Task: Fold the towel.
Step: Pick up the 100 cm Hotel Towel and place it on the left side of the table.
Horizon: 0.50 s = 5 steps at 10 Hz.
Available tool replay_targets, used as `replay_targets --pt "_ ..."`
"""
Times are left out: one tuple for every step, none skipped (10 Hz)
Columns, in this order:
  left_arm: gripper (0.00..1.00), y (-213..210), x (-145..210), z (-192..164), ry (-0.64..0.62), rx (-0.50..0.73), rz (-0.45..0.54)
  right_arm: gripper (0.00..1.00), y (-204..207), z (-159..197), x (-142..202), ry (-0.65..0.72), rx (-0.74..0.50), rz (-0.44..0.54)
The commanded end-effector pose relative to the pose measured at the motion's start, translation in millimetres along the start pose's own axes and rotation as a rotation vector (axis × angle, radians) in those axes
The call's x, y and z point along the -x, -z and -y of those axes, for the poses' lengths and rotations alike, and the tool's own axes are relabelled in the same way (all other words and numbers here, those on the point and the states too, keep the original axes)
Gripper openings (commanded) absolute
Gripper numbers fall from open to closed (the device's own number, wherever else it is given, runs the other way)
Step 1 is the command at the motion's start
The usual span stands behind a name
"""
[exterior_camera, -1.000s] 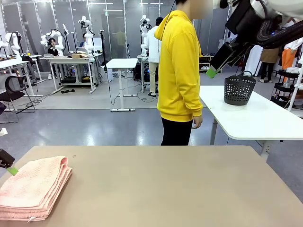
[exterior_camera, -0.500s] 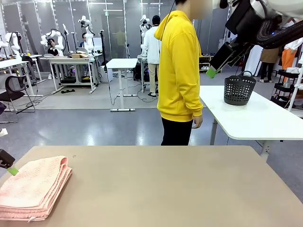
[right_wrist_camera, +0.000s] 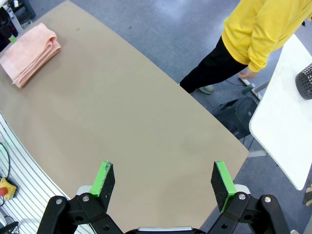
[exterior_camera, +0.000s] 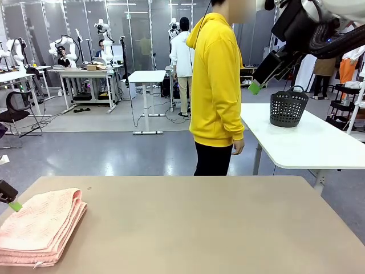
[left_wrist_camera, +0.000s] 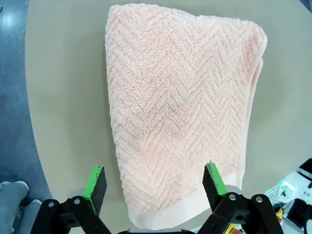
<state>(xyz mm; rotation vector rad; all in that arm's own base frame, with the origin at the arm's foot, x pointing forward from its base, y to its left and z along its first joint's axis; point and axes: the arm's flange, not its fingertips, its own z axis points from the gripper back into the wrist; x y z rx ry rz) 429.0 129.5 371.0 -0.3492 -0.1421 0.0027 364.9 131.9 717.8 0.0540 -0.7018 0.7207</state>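
Towel [exterior_camera: 37,228]: folded stack on the table [exterior_camera: 199,228], near-left corner cut by the front view's edge; left gripper [exterior_camera: 12,204] beside it, one green pad in frame.

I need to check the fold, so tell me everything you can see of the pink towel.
The towel is salmon-pink terry cloth with a zigzag herringbone weave and a plain hem band along one end. It lies folded in several stacked layers, flat on the tan table, near the table's left corner on the robot's side. One long side is a rounded fold; the layered edges show on the other. Only the table touches it; the left gripper hovers open above its hem end.
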Motion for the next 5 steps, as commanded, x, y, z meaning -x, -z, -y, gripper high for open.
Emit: replay_targets --pt "1.0 -0.6 -4.7 -2.0 0.011 0.007 0.002 1.0 -1.6 -1.1 0.1 0.001 0.004 -0.008" --pt "1.0 -0.6 -4.7 -2.0 0.011 0.007 0.002 1.0 -1.6 -1.1 0.1 0.001 0.004 -0.008" --pt "1.0 -0.6 -4.7 -2.0 0.011 0.007 0.002 1.0 -1.6 -1.1 0.1 0.001 0.004 -0.008" --pt "1.0 -0.6 -4.7 -2.0 0.011 0.007 0.002 1.0 -1.6 -1.1 0.1 0.001 0.004 -0.008" --pt "1.0 -0.6 -4.7 -2.0 0.011 0.007 0.002 1.0 -1.6 -1.1 0.1 0.001 0.004 -0.008"
